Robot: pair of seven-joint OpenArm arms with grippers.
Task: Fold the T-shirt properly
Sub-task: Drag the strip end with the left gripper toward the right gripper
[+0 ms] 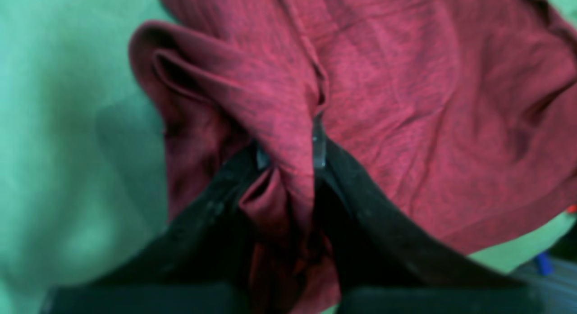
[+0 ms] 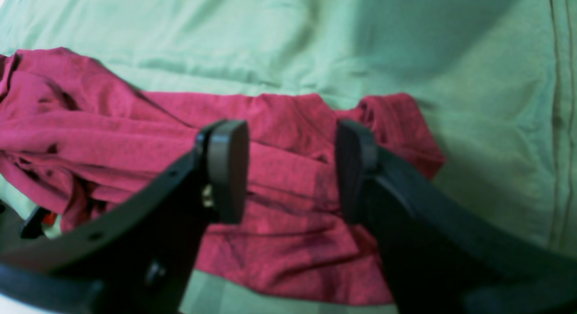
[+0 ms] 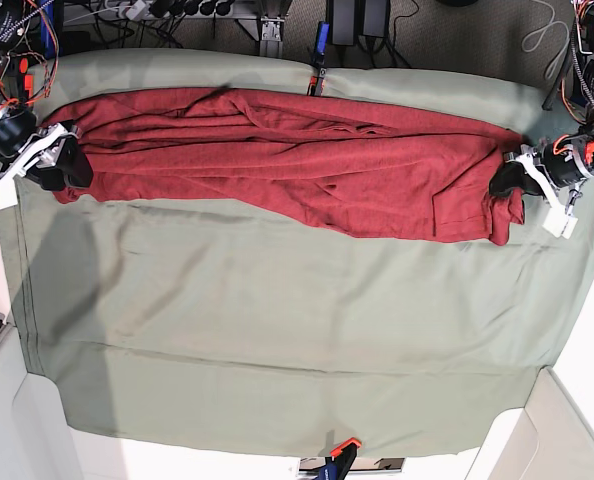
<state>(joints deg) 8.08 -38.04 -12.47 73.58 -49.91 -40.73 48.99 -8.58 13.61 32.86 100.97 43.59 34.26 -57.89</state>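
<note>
Left pincer pinches a T-shirt fold (bunched between its fingers); right pincer gapes above it.

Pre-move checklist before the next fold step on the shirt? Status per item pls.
1. Left gripper has cloth: ok. Its fingers pinch a bunched fold of the T-shirt.
2. Right gripper has cloth: not ok. It is open, with the shirt lying between and under the fingers, not pinched.
3. Shirt lies flat: not ok. It is a long wrinkled band across the far side of the table cover.
4. Both arms at the shirt's ends: ok, one at each end in the base view.
5. Layers in the left grip: cannot tell, the fold hides them.
</note>
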